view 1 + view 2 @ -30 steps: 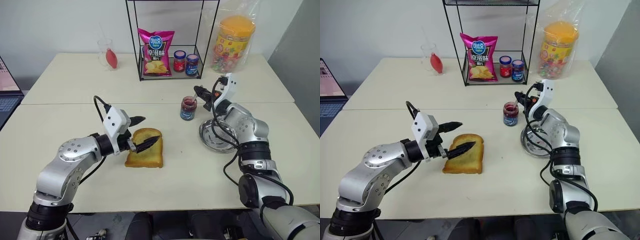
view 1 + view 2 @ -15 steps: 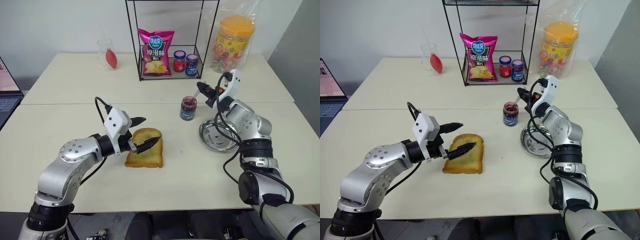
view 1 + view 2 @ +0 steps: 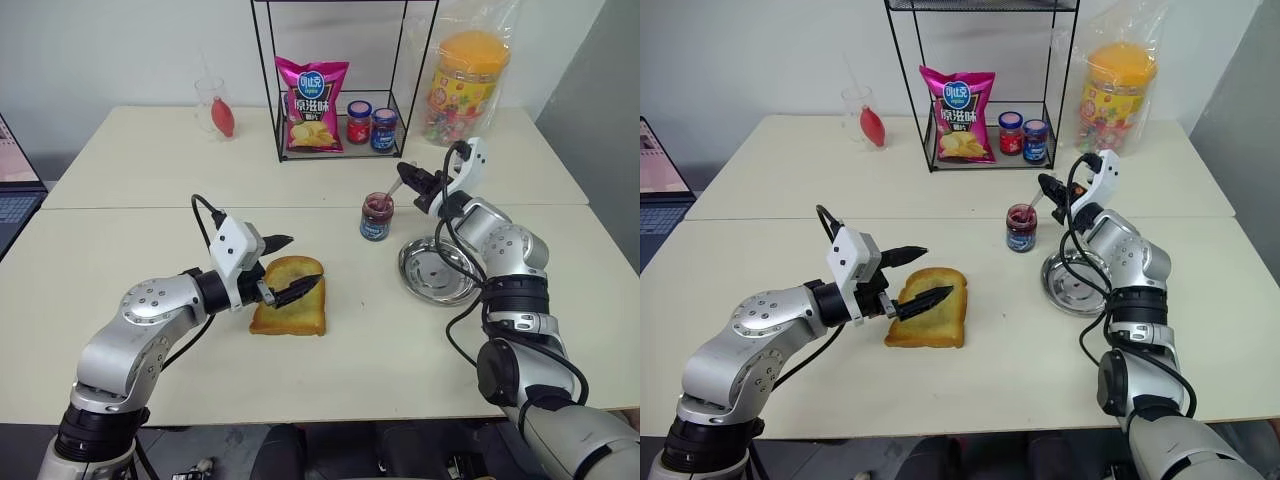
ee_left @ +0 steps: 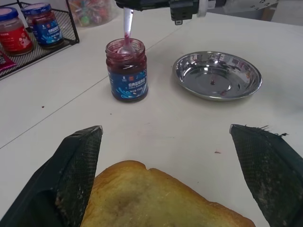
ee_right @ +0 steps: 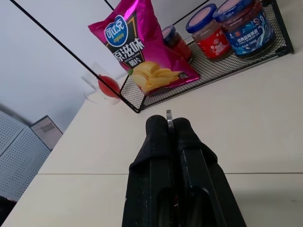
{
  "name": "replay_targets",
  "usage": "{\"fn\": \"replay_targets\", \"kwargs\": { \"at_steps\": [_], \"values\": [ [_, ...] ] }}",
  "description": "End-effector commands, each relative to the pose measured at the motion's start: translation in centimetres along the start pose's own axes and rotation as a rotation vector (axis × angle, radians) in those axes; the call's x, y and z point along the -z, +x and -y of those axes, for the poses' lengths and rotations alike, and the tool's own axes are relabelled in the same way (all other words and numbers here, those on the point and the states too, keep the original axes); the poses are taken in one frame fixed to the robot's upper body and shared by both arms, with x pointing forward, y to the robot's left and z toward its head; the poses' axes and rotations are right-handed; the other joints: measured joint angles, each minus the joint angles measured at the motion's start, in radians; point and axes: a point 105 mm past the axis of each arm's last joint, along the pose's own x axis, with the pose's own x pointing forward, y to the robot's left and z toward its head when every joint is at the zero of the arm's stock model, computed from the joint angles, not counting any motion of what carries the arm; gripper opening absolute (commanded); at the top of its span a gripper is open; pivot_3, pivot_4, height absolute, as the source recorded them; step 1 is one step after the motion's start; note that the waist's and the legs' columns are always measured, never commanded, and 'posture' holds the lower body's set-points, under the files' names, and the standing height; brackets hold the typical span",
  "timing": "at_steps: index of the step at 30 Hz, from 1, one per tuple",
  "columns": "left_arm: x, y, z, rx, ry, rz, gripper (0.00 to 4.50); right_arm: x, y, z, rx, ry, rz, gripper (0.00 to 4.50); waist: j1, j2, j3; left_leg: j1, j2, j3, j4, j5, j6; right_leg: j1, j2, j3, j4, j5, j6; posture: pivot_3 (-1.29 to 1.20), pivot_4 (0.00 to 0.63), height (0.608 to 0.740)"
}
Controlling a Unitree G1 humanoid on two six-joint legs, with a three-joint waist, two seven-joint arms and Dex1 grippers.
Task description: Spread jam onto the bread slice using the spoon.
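spoon (image 4: 127, 29) bowl hidden inside jam (image 4: 126, 70) jar

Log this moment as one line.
right end effector: shut on spoon | spoon bowl: in jam jar | left end effector: open over bread

A black wire rack (image 3: 340, 80) stands at the back of the table (image 3: 140, 160), holding a pink chip bag (image 3: 312, 104), a red-labelled jar (image 3: 359, 122) and a blue-labelled jar (image 3: 384, 129). Beside it sits a bagged candy tub (image 3: 468, 85). A round metal dish (image 3: 440, 270) lies nearer. A glass (image 3: 214, 108) stands far left.
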Motion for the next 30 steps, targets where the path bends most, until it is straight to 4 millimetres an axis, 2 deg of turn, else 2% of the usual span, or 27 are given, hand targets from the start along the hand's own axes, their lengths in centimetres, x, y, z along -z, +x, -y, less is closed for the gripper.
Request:
{"fn": "replay_targets", "kwargs": {
  "at_steps": [1,14,30],
  "values": [
    [-0.9,0.1,0.2,0.008,0.035,0.032,4.50,-1.8,0.2,-1.4,-0.044,0.040,0.050,0.03,-0.001,0.000,0.000,0.000,0.000,0.000,0.000,0.000,0.000,0.000,0.000,0.000,0.000,0.000,0.000,0.00,0.150,0.740],
    [-1.0,0.2,0.2,0.012,0.038,0.031,4.50,-2.8,0.1,-1.1,-0.042,0.167,0.092,0.03,-0.005,0.000,0.000,0.000,0.000,0.000,0.000,0.000,0.000,0.000,0.000,0.000,0.000,0.000,0.000,0.00,0.150,0.740],
    [-1.0,0.2,0.3,0.017,0.042,0.030,4.50,-3.1,-0.1,0.1,0.002,0.160,0.125,0.03,-0.010,0.000,0.000,0.000,0.000,0.000,-0.001,0.000,0.000,0.000,0.000,0.000,0.000,0.000,0.000,0.00,0.150,0.740]
  ]
}}
